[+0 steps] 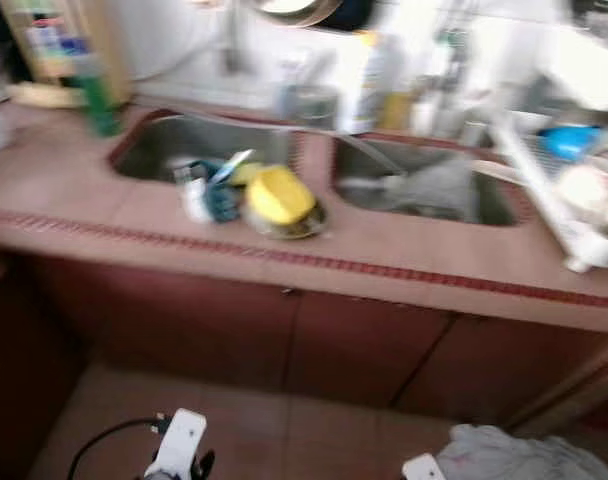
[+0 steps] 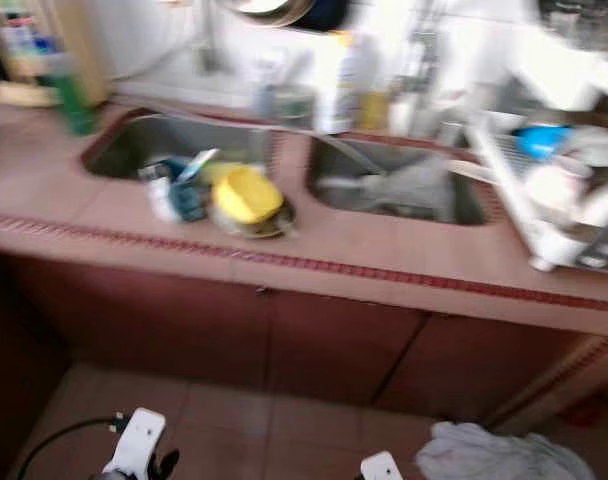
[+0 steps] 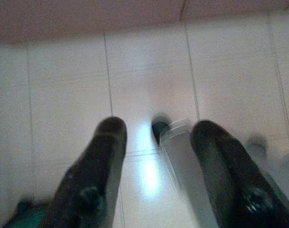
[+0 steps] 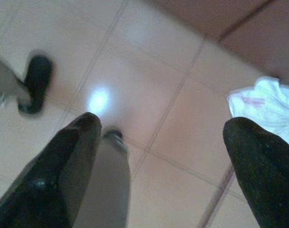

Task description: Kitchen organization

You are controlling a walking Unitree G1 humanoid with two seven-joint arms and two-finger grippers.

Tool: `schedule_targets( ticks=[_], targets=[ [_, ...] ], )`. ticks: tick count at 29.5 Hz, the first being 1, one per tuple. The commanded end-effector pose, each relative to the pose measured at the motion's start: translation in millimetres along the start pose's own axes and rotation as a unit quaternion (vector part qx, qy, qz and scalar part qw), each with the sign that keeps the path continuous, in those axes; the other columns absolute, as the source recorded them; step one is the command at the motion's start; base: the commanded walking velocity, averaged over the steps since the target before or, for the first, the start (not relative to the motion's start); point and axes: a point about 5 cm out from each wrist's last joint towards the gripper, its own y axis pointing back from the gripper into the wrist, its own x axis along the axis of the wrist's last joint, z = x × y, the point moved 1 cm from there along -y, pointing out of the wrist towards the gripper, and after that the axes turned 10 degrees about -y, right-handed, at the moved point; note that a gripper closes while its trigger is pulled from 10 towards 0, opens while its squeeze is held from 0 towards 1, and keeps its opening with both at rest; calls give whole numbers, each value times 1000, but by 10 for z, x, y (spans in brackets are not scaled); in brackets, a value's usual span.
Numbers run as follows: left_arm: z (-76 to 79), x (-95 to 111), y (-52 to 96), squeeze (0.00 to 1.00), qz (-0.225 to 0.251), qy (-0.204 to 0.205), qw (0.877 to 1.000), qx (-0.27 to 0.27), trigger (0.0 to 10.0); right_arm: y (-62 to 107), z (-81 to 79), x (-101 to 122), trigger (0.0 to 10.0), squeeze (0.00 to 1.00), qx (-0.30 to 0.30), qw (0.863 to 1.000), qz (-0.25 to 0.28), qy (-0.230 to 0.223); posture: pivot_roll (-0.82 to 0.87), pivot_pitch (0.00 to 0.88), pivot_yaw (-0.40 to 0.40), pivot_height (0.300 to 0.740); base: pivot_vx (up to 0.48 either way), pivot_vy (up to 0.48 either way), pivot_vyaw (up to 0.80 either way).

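While both arms hung low over the floor, the left gripper (image 3: 156, 137) had its two black fingers (image 3: 104, 161) spread apart with nothing between them, pointing down at pale floor tiles (image 3: 144, 71) marked by a bright glare spot. The right gripper (image 4: 161, 137) likewise held its fingers (image 4: 75, 152) wide apart and empty above the tiles, with a crumpled white cloth (image 4: 263, 107) lying on the floor just beside one fingertip. In the head views, blurred by motion, that same cloth (image 1: 519, 455) lay on the floor near the foot of the dark red cabinet doors (image 1: 284, 340).

Above the doors ran the pinkish tiled surface (image 1: 414, 250), edged with a red patterned strip and holding a double steel sink. A yellow bowl (image 1: 279, 195) sat tilted on a darker dish at the front edge of the left basin (image 1: 169, 145), touching a small heap of blurred items, among them something blue and white. The right basin (image 1: 424, 185) held a greyish shape that could not be made out. A green bottle (image 1: 99, 100) stood on the surface at the far left corner, beside a tall box. Bottles and containers crowded the back ledge behind the sink, too blurred to name. A white dish rack (image 1: 569, 195) with a blue item on it stood at the right end of the surface.
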Motion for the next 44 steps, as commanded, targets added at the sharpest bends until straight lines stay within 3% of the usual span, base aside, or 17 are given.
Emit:
schedule_targets(
  ticks=[1, 18, 23, 28, 32, 36, 40, 43, 44],
  targets=[
    [24, 143, -36, 1000, 26, 22, 999, -14, 10000, 25, 44, -82, 10000, 1000, -4, 1000, -12, -14, 151, 0, -62, 740, 0, 0, 0],
    [-11, 307, -63, 1000, 54, 21, 998, -18, 10000, 9, 94, 40, 10000, 1000, -18, 999, 13, -39, 138, 0, -54, 740, 0, 0, 0],
    [-26, 418, -71, 1000, 80, 10, 997, -21, 10000, 4, 114, 112, 10000, 1000, -24, 998, 33, -47, 134, 0, -50, 740, 0, 0, 0],
    [-12, 544, -67, 1000, 114, -28, 992, -42, 10000, -2, 112, 241, 10000, 1000, -8, 997, 64, -31, 125, 0, -51, 740, 0, 0, 0],
    [-86, 829, -27, 1000, 196, -46, 978, -53, 10000, 5, 90, 575, 10000, 1000, 22, 989, 147, -19, 114, 0, -50, 740, 0, 0, 0],
    [-130, 920, 6, 1000, 228, -49, 971, -53, 10000, 22, 71, 694, 10000, 1000, 35, 983, 181, -14, 102, 0, -44, 740, 0, 0, 0],
    [-269, 1112, 101, 1000, 292, -55, 954, -35, 10000, 95, 43, 987, 10000, 1000, 61, 963, 263, -4, 100, 0, -39, 740, 0, 0, 0],
    [-376, 1202, 167, 965, 323, -35, 946, -13, 10000, 168, 39, 1165, 10000, 1000, 77, 946, 314, -4, 99, 0, -37, 740, 0, 0, 0],
    [-425, 1262, 208, 0, 343, -14, 939, -1, 10000, 208, 49, 1257, 10000, 1000, 79, 939, 336, -6, 99, 0, -37, 740, 0, 0, 0]
  ],
)
